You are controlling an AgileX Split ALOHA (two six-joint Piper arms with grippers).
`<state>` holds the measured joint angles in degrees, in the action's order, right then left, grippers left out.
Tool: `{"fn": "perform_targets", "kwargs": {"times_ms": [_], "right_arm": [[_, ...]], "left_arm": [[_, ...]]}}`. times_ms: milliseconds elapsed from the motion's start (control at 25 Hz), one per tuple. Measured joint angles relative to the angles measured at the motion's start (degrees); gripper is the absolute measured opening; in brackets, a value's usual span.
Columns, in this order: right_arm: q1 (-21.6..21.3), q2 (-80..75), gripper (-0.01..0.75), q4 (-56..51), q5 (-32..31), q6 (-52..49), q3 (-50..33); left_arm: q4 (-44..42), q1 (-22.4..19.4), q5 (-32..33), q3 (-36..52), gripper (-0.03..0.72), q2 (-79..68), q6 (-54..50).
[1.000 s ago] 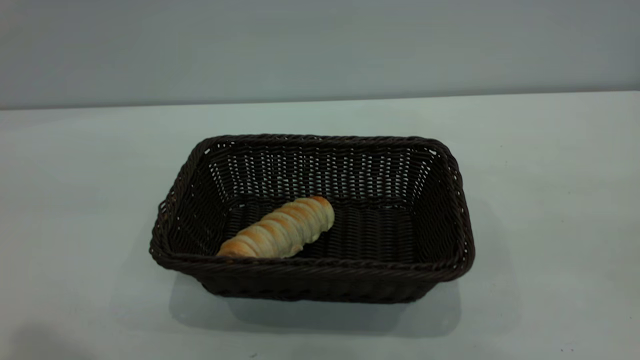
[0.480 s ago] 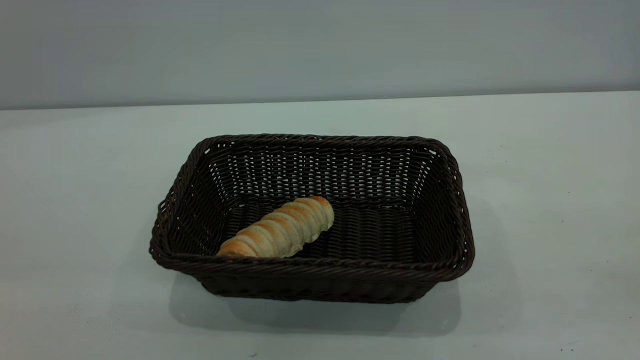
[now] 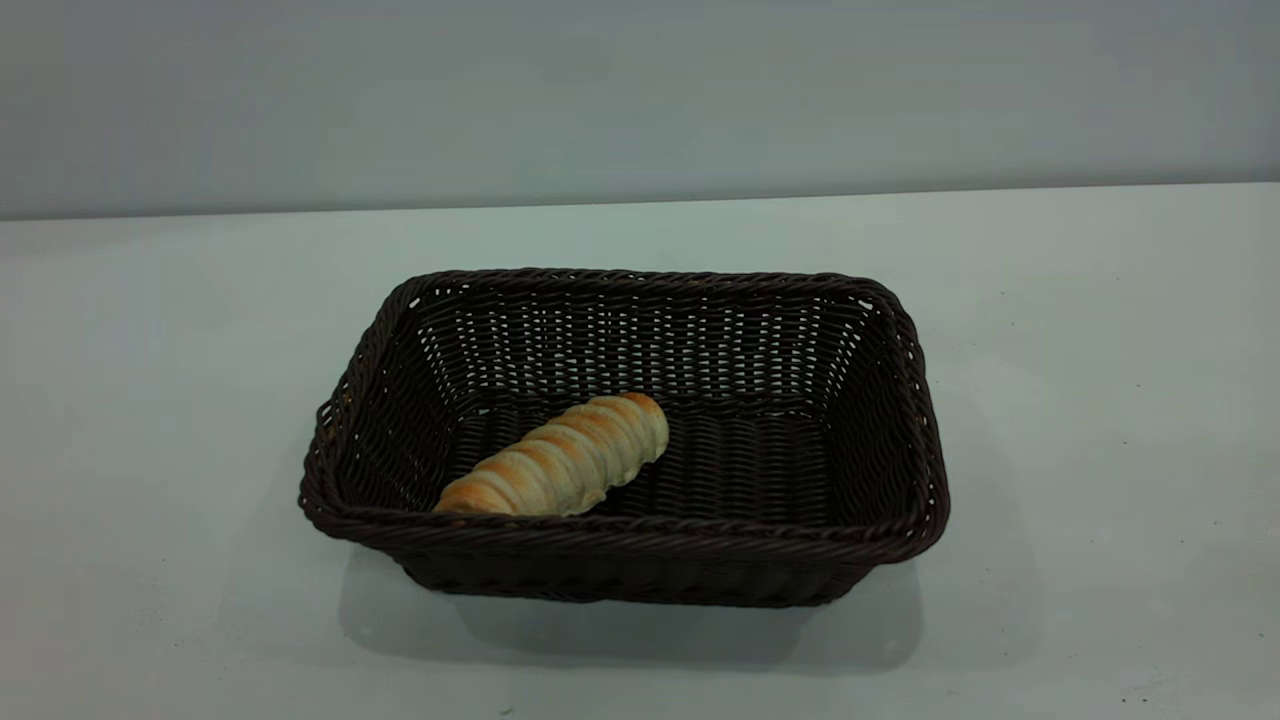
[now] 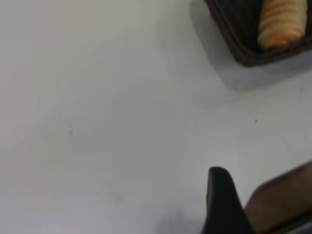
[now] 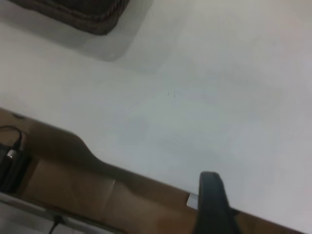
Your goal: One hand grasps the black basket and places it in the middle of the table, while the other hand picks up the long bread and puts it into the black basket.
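Observation:
The black basket point(image 3: 640, 532) stands on the middle of the table point(image 3: 1100, 400). Inside it the long bread point(image 3: 560, 460) lies slanted on the floor of the basket, its near end against the front-left wall. Neither arm appears in the exterior view. In the left wrist view my left gripper point(image 4: 222, 204) hangs over bare table, well away from the basket's corner point(image 4: 234, 41), with the bread point(image 4: 282, 22) visible inside. My right gripper point(image 5: 210, 204) sits above the table's edge, far from the basket point(image 5: 83, 12). Nothing shows in either gripper.
Bare tabletop surrounds the basket on all sides. A plain grey wall point(image 3: 640, 100) runs behind the table. Past the table's edge the right wrist view shows brown floor point(image 5: 73, 195) and dark cables point(image 5: 9, 156).
A faint shadow at the table's near-left corner has gone. The basket and the bread have not moved.

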<state>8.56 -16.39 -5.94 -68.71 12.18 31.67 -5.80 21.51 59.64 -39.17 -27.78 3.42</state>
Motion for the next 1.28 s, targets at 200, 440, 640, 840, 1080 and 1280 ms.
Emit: {"fn": "perform_targets", "kwargs": {"times_ms": [200, 440, 640, 840, 1080, 1280], "right_arm": [[0.0, 0.0, 0.511, 0.0, 2.3, 0.0, -3.2], [0.0, 0.0, 0.511, 0.1, 3.7, 0.0, -4.2], [0.0, 0.0, 0.511, 0.3, 3.8, 0.0, -4.2], [0.0, 0.0, 0.511, 0.3, 3.8, 0.0, -4.2], [0.0, 0.0, 0.511, 0.3, 3.8, -0.1, -4.2], [0.0, 0.0, 0.511, 0.3, 3.8, -0.1, -4.2]], "left_arm": [[0.0, 0.0, 2.0, 0.0, 0.474, 0.0, -0.1], [0.0, 0.0, 2.5, 0.0, 0.474, 0.0, -0.9], [0.0, 0.0, 0.9, 1.2, 0.474, 0.0, -3.8], [0.1, 0.0, -0.3, 5.1, 0.474, 0.0, -4.6], [1.1, 0.0, 2.7, 7.9, 0.474, 0.0, -7.6], [1.1, 0.0, 4.3, 7.9, 0.473, 0.0, -9.2]]}}
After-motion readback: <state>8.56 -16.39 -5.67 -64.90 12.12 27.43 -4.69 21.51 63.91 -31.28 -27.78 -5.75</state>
